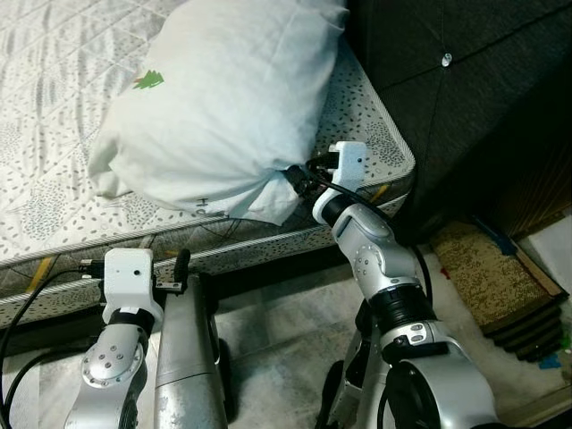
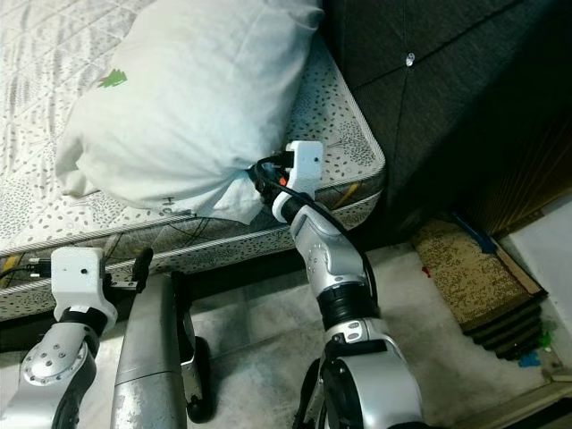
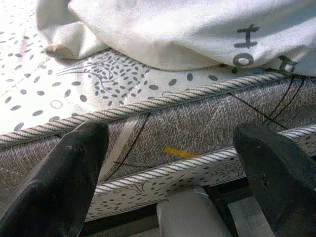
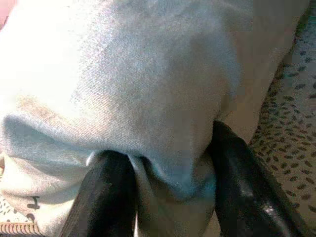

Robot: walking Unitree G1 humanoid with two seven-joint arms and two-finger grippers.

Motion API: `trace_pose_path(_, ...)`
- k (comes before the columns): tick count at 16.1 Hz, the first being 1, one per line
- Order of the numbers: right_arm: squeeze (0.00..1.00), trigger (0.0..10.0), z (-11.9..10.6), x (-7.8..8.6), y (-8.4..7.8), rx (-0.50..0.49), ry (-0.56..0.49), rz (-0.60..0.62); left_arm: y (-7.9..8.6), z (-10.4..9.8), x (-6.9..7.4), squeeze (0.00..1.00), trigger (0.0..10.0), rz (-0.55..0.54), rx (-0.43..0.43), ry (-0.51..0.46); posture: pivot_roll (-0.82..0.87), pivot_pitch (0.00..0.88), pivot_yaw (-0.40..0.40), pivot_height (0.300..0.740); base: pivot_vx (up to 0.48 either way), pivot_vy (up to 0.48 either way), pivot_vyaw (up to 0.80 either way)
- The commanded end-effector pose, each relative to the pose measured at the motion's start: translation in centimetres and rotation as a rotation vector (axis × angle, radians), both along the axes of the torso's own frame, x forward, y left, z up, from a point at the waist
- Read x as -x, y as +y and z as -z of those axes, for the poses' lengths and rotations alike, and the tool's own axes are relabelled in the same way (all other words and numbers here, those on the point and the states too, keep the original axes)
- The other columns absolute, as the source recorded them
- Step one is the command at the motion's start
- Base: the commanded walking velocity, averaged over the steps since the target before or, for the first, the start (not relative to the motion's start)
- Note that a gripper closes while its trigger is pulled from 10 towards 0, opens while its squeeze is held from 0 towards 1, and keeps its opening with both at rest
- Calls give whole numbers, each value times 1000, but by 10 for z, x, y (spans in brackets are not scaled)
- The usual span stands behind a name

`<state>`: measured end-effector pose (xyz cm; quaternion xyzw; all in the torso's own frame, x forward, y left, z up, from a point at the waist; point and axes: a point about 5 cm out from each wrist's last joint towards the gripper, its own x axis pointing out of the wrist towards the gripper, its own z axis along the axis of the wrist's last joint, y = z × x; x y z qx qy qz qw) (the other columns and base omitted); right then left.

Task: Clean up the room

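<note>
1. Nearest the camera, the left gripper (image 3: 168,173) hangs low in front of the bed, its two black fingers spread wide with nothing between them, pointed at the corded side of the mattress (image 3: 163,128); it looks parked in reserve rather than at work.
2. At the centre of the job, a white pillow (image 1: 223,98) lies on the mattress close to its corner beside the dark padded headboard (image 1: 465,89), its lower end overhanging the near edge.
3. Reaching up from the floor side, the right gripper (image 4: 168,182) has its fingers pinched into a bunched fold of that lower corner, a grip that likely lets the arm drag or lift the soft pillow without crushing it.
4. Judging by that hold, the pillow is probably being set straight at the head of the bed.
5. Off to the robot's right, a brown mat (image 1: 487,273) lies on the floor.
</note>
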<state>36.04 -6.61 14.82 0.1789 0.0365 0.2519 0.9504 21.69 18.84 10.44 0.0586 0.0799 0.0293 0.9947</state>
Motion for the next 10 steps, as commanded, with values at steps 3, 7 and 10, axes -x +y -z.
trace_pose_path(3, 0, 0, -7, -11, -20, -7, -26, 150, 1, 7, 2, 0, 10000, -12, -7, 34, 125, 226, -48, 495, 0, 0, 0)
trace_pose_path(7, 0, 0, -24, -28, -73, 0, -50, 388, -1, 8, 1, 0, 10000, -12, 0, 32, 114, 221, -49, 495, 0, 0, 0)
trace_pose_path(10, 0, 0, -50, -36, -133, 66, -122, 563, -2, 10, 1, 0, 10000, -8, 4, 37, 95, 221, -59, 495, 0, 0, 0)
